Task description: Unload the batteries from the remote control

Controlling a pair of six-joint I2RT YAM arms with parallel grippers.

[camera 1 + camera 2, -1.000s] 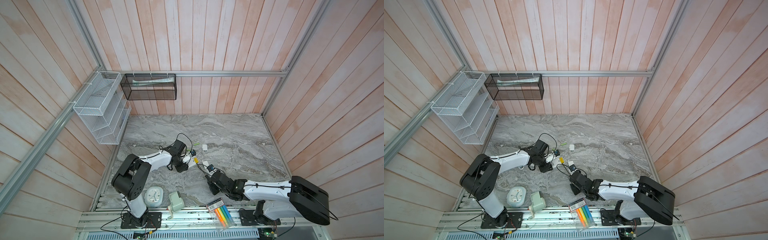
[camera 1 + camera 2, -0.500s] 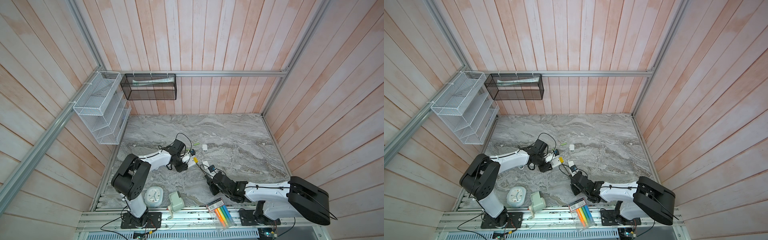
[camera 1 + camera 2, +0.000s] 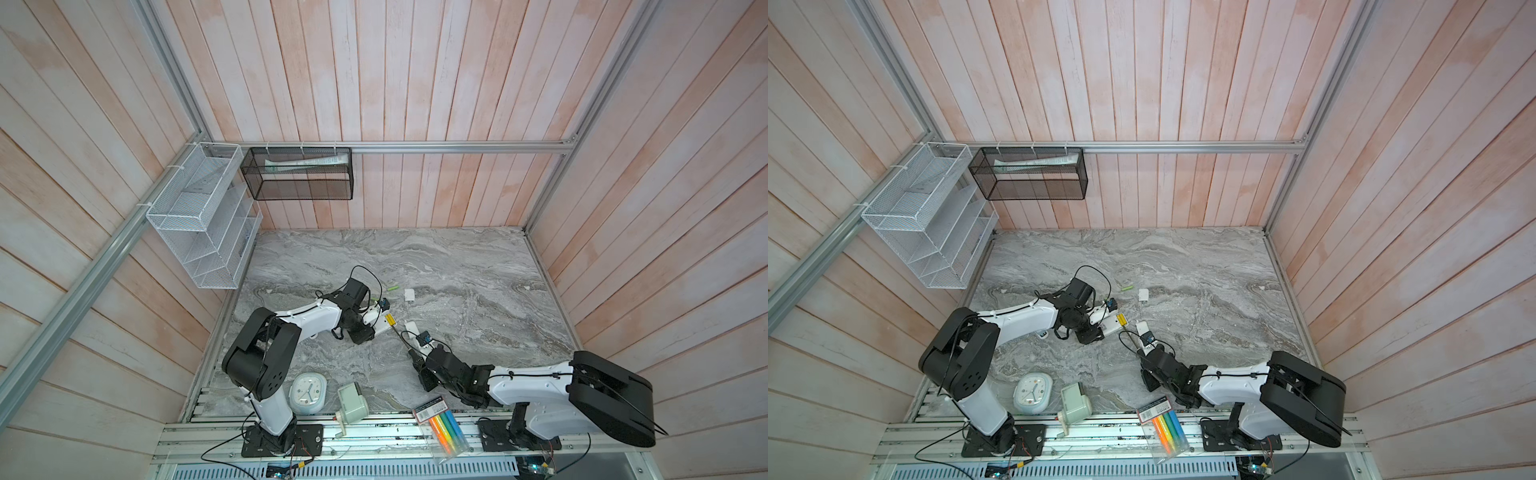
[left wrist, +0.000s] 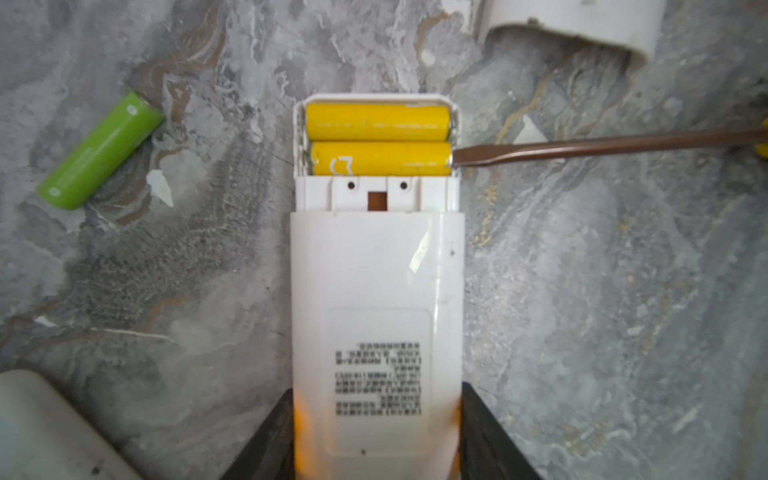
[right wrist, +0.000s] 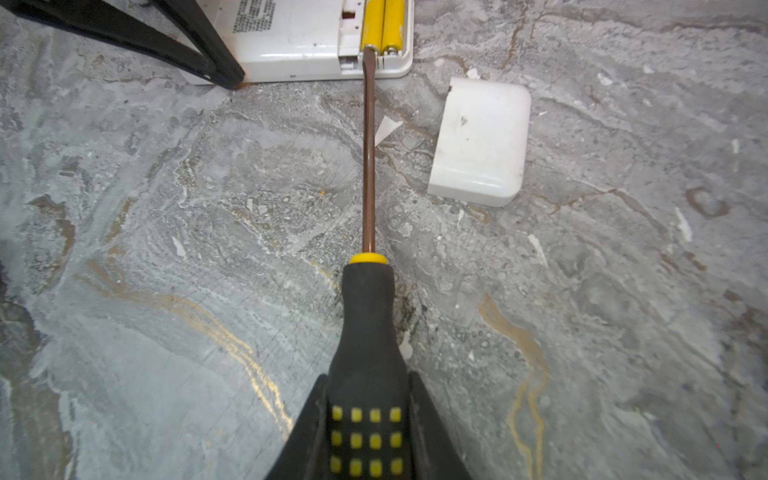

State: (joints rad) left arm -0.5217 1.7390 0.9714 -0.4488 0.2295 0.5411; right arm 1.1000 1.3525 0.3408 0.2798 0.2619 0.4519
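At the open end of the white remote control (image 4: 376, 270), the outer yellow battery (image 4: 378, 122) and the inner yellow battery (image 4: 380, 158) were seated side by side, their long axes set crosswise to the remote's length. The remote was laid flat, back up, on the marble table (image 3: 457, 266), left of its middle (image 3: 380, 324), with the battery end pointed away from the left gripper (image 4: 376, 390). That gripper was clamped on the remote's two long sides at the labelled end. The right gripper (image 5: 368, 376) was closed on the black handle of a screwdriver (image 5: 368, 145), whose flat tip was set against one end of the inner yellow battery. A lime green battery (image 4: 99, 149) was seen loose and slantwise beside the remote, apart from it. A white cover (image 5: 480, 141) was seen just beside the shaft, untouched. Bare marble was left open toward the far wall and the right edge.
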